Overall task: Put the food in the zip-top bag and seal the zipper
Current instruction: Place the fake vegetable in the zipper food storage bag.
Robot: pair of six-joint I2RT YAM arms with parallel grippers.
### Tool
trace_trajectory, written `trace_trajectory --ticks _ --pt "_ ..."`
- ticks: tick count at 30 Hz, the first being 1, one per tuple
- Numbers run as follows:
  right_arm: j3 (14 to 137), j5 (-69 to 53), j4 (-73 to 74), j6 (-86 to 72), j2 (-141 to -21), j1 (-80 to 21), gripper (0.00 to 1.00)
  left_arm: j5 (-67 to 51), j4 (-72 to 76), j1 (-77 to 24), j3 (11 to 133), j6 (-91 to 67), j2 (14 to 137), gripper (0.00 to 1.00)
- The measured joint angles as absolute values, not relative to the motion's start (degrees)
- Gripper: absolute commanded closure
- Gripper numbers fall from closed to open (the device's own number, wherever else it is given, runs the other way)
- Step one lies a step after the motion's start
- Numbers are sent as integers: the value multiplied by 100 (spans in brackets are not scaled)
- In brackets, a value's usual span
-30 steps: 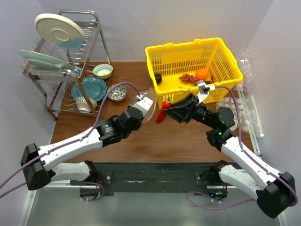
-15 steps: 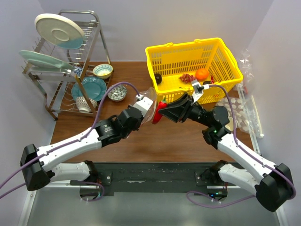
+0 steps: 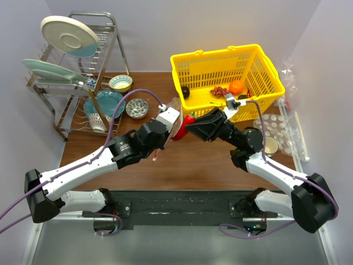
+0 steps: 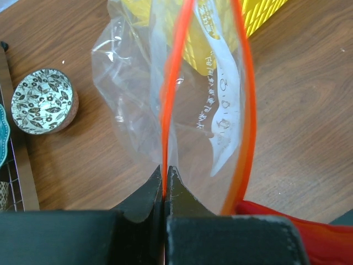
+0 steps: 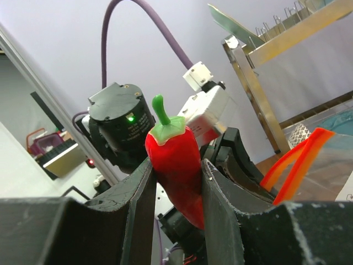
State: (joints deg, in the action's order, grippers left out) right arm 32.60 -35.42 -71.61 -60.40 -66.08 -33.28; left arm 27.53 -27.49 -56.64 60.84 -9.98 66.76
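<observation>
My left gripper [image 4: 165,170] is shut on one side of the zipper [image 4: 167,99], holding the clear zip-top bag [image 4: 215,105] up with its mouth spread open. My right gripper [image 5: 176,163] is shut on a red chili pepper [image 5: 175,160] with a green stem. From above, that pepper [image 3: 189,120] sits right at the bag [image 3: 175,113], between the left gripper [image 3: 171,128] and right gripper [image 3: 191,123]. Its red skin [image 4: 292,223] shows beside the bag's mouth. An orange [image 3: 236,86], dark red grapes [image 3: 220,91] and a dark round fruit [image 3: 185,92] lie in the yellow basket [image 3: 205,66].
A dish rack [image 3: 113,44] with plates and bowls stands at the back left. A patterned bowl [image 3: 137,108] sits on the table just left of the bag. Crinkled clear packaging [image 3: 284,130] lies along the right edge.
My right arm has moved slightly left, keeping the pepper at the bag's mouth. My left arm has shifted slightly forward with the bag still pinched.
</observation>
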Motion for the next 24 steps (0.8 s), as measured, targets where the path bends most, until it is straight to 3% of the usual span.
trace_trajectory --ticks 24 --pt "2729 -2497 -7231 -5131 -6364 -3378 100 2005 -3531 -5664 7054 -1446 6748 100"
